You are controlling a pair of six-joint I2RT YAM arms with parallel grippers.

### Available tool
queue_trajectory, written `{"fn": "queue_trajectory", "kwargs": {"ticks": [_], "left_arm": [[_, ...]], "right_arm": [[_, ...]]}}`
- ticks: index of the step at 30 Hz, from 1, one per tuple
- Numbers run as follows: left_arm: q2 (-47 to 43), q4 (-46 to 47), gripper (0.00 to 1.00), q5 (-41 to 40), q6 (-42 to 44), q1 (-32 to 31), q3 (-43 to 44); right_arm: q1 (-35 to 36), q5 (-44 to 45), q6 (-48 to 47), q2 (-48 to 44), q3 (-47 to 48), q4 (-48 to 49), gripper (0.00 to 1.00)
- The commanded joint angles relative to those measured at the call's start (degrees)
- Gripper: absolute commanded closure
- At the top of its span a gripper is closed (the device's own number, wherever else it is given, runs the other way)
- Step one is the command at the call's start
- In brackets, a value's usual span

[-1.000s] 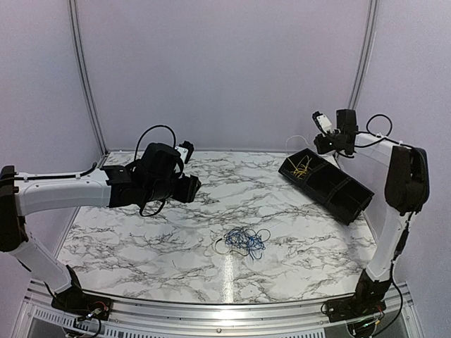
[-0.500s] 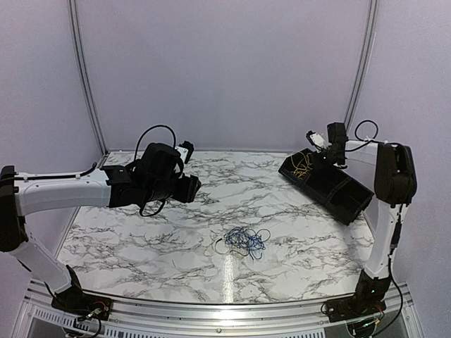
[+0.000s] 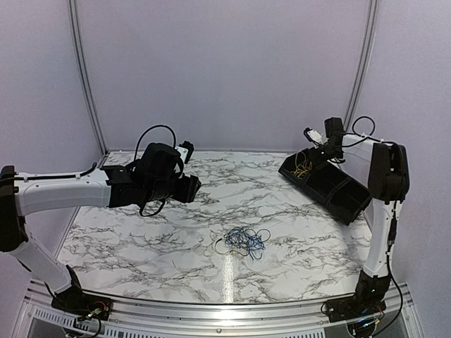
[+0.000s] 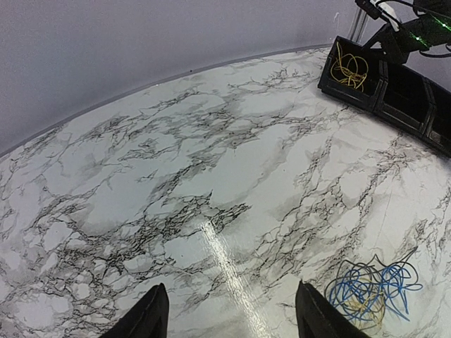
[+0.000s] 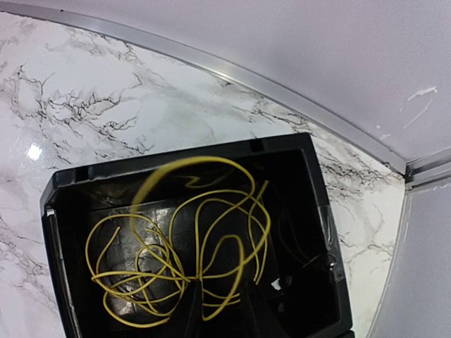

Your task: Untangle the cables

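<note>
Cable tangle (image 3: pixel 244 241) mid table (image 3: pixel 141 232), cable coil (image 3: pixel 303 167) in tray (image 3: pixel 320 197) end compartment, rear right.

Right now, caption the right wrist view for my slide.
Yellow cable looped loosely inside a black bin on the marble table.

The yellow cable (image 5: pixel 184 280) has a blurred top loop; the bottom edge crops the right pincer (image 5: pixel 222 313).

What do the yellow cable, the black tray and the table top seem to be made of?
Thin yellow looping cable: probably plastic-coated wire, smooth; it forms springy loops. Black compartment tray: likely moulded plastic, slightly glossy floor. White grey-veined table top: marble look, perhaps laminate, polished; it reflects a light streak.
</note>
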Motion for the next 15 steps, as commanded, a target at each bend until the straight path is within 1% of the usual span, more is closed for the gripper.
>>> {"fn": "queue_trajectory", "kwargs": {"ticks": [1,4,8,11,12,15], "left_arm": [[-1.0,0.7,0.36,-0.4,0.7,-0.1,0.5],[-1.0,0.7,0.36,0.0,0.7,-0.1,0.5],[-0.9,0.7,0.36,0.2,0.7,-0.1,0.5],[-0.7,0.7,0.36,1.1,1.1,-0.1,0.5],[-0.4,0.6,0.36,2.4,1.4,-0.1,0.6],[0.7,0.4,0.37,6.3,1.7,-0.1,0.9]], "right_arm": [[-0.1,-2.7,1.4,-2.9,0.9,-3.3,0.76],[-0.1,-3.5,2.5,-5.6,-0.3,-3.3,0.67],[-0.1,-6.2,3.6,-10.5,-3.9,-3.4,0.63],[1.0,-10.4,4.1,-17.0,-11.1,-0.8,0.63],[1.8,-12.6,3.7,-19.5,-15.2,0.0,0.63],[6.5,-18.8,0.0,-26.8,-24.1,1.6,0.64]]}}
